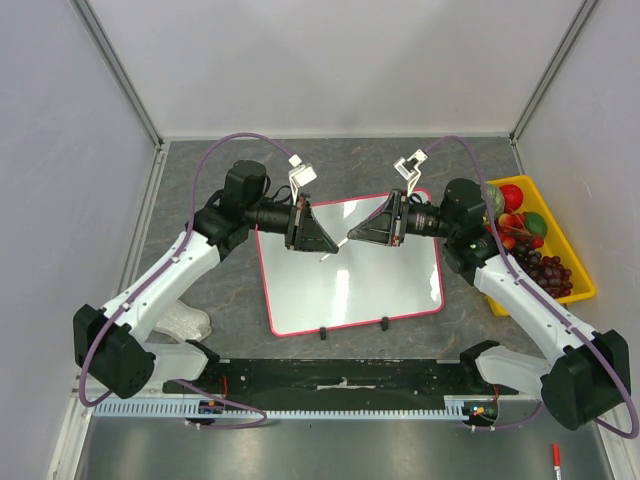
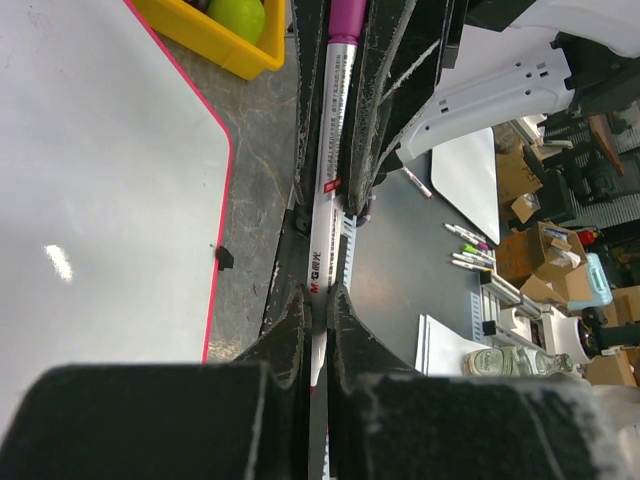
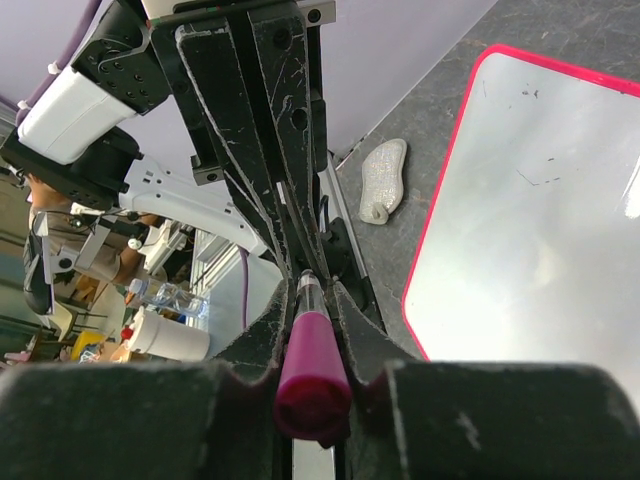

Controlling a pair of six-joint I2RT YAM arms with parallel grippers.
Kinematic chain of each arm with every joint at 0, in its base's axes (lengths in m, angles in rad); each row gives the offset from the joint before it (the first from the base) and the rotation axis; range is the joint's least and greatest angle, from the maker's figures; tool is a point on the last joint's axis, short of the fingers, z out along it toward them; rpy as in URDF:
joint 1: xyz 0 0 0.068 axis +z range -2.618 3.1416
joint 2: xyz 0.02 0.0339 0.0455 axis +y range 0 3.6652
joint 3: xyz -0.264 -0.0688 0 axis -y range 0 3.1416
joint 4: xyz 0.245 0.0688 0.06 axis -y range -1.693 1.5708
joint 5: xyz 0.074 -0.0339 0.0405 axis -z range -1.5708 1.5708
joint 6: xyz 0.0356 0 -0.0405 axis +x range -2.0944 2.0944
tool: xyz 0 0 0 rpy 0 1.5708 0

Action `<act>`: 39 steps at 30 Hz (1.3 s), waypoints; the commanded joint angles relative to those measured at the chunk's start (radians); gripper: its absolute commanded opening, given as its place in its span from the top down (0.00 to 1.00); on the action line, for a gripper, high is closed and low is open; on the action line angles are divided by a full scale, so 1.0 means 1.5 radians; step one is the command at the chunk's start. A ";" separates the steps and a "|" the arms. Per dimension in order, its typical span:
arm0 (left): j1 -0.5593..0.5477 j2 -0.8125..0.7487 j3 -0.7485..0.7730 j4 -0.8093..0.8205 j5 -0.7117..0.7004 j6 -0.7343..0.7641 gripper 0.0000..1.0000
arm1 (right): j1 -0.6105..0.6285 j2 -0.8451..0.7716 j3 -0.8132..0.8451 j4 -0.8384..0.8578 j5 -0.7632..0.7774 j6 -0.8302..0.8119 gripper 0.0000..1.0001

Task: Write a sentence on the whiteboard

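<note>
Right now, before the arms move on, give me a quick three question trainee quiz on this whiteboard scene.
1. True or false: a full sentence is already written on the whiteboard.
2. The right gripper is shut on: A) a grape, B) a white marker barrel, C) a board clip.
3. What does the left gripper hold?
Key: 1 false; 2 B; 3 the marker.

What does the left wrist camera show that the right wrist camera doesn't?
Only left wrist: a yellow plastic bin holding a round green fruit, and a small black clip at the board's edge. Only right wrist: a pale, speckled, shoe-shaped object beside the board. Both: the white, pink-rimmed whiteboard and the white marker with magenta cap, gripped by the left gripper and right gripper.
</note>
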 commanded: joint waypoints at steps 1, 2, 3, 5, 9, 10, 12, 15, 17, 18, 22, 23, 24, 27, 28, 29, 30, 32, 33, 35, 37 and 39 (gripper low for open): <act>0.001 -0.026 -0.007 -0.012 0.006 0.021 0.98 | -0.002 -0.015 0.010 0.008 -0.005 -0.014 1.00; 0.001 -0.025 -0.007 -0.015 0.002 0.021 0.98 | -0.002 -0.017 0.009 0.006 -0.005 -0.014 1.00; 0.001 -0.027 -0.006 -0.017 -0.003 0.023 0.95 | -0.003 -0.018 0.008 0.005 -0.005 -0.016 1.00; 0.000 -0.027 -0.004 -0.023 -0.012 0.026 0.76 | -0.002 -0.020 0.007 -0.001 -0.001 -0.022 1.00; 0.001 -0.041 -0.006 -0.026 -0.054 0.026 0.33 | -0.003 -0.029 0.006 -0.022 0.017 -0.038 1.00; 0.001 -0.045 -0.007 -0.028 -0.073 0.027 0.29 | -0.003 -0.029 0.006 -0.031 0.022 -0.044 1.00; 0.003 -0.051 -0.005 -0.038 -0.113 0.027 0.25 | -0.005 -0.035 0.007 -0.050 0.038 -0.056 1.00; 0.009 -0.050 0.004 -0.070 -0.196 0.024 0.25 | -0.007 -0.043 0.012 -0.093 0.072 -0.086 1.00; 0.012 -0.056 0.010 -0.092 -0.290 0.013 0.24 | -0.008 -0.050 0.017 -0.136 0.099 -0.112 1.00; 0.015 -0.066 0.009 -0.097 -0.330 0.011 0.24 | -0.009 -0.053 0.019 -0.157 0.114 -0.126 1.00; 0.018 -0.099 0.009 -0.129 -0.463 0.011 0.21 | -0.010 -0.066 0.026 -0.233 0.180 -0.172 1.00; 0.018 -0.113 0.009 -0.136 -0.494 0.011 0.21 | -0.011 -0.069 0.026 -0.247 0.193 -0.179 1.00; 0.018 -0.125 0.007 -0.144 -0.524 0.011 0.19 | -0.012 -0.071 0.027 -0.254 0.202 -0.184 1.00; 0.017 -0.161 -0.008 -0.164 -0.634 0.007 0.12 | -0.014 -0.074 0.028 -0.274 0.227 -0.196 1.00; 0.017 -0.172 -0.016 -0.168 -0.670 0.005 0.08 | -0.015 -0.075 0.028 -0.280 0.234 -0.199 1.00; 0.018 -0.185 -0.023 -0.173 -0.685 0.004 0.05 | -0.015 -0.076 0.028 -0.284 0.240 -0.201 1.00; 0.018 -0.194 -0.031 -0.180 -0.725 0.002 0.02 | -0.015 -0.077 0.028 -0.288 0.245 -0.203 1.00; 0.017 -0.207 -0.038 -0.194 -0.753 0.001 0.00 | -0.016 -0.078 0.028 -0.295 0.250 -0.207 1.00; 0.018 -0.207 -0.041 -0.201 -0.758 0.001 0.00 | -0.017 -0.079 0.027 -0.297 0.252 -0.208 1.00; 0.017 -0.207 -0.047 -0.209 -0.758 -0.004 0.00 | -0.015 -0.082 0.024 -0.301 0.256 -0.211 1.00; 0.019 -0.203 -0.056 -0.210 -0.748 -0.012 0.00 | -0.016 -0.086 0.021 -0.307 0.258 -0.215 1.00; 0.018 -0.197 -0.065 -0.210 -0.735 -0.028 0.00 | -0.017 -0.093 0.019 -0.315 0.260 -0.218 1.00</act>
